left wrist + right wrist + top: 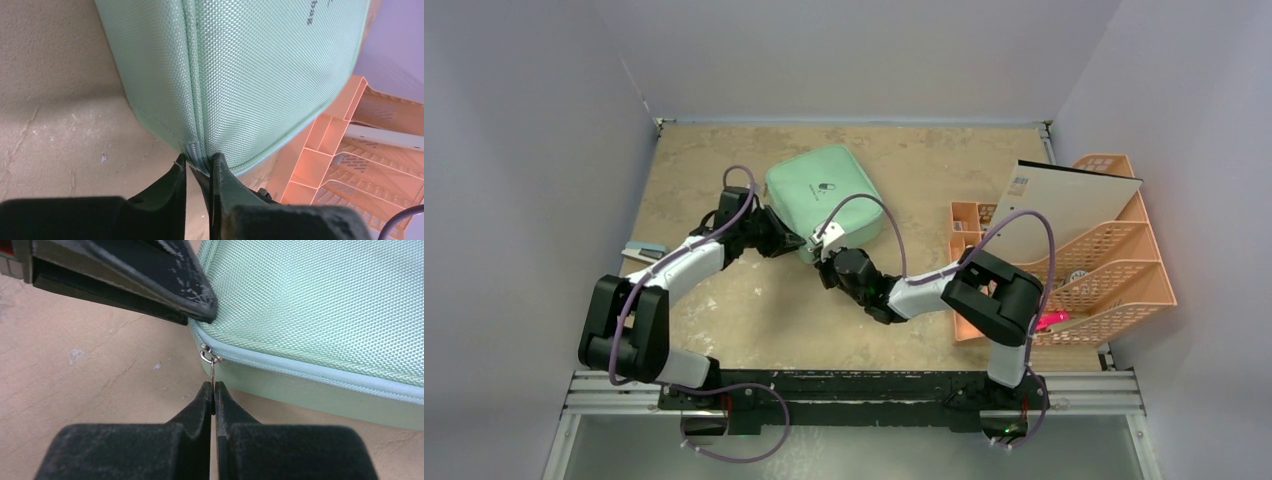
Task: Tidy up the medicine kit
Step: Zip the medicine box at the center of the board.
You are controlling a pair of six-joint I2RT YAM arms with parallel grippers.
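**Desk:** What is widest in the overhead view?

**Photographer:** A tan table [724,160]. A peach rack [1124,270] stands well to the right of both sets of fingers, and a white folder [1064,205] leans in it.

**Desk:** And the kit?

**Photographer:** The mint-green kit [824,195] lies flat on the table, lid up. It is just beyond both sets of fingertips, which meet at its near corner. The zip looks closed along the edge that the right wrist camera shows.

**Desk:** The left gripper?

**Photographer:** The left gripper [197,172] is almost closed. Its fingers [175,180] pinch the fabric seam at the kit's corner, and only that strip lies between them.

**Desk:** The right one?

**Photographer:** The right gripper [214,395] has its tips pressed together on the thin metal pull [212,372]. The pull hangs from a small ring on the zip, just above those tips. One left finger [150,275] touches the kit's edge directly above the ring.
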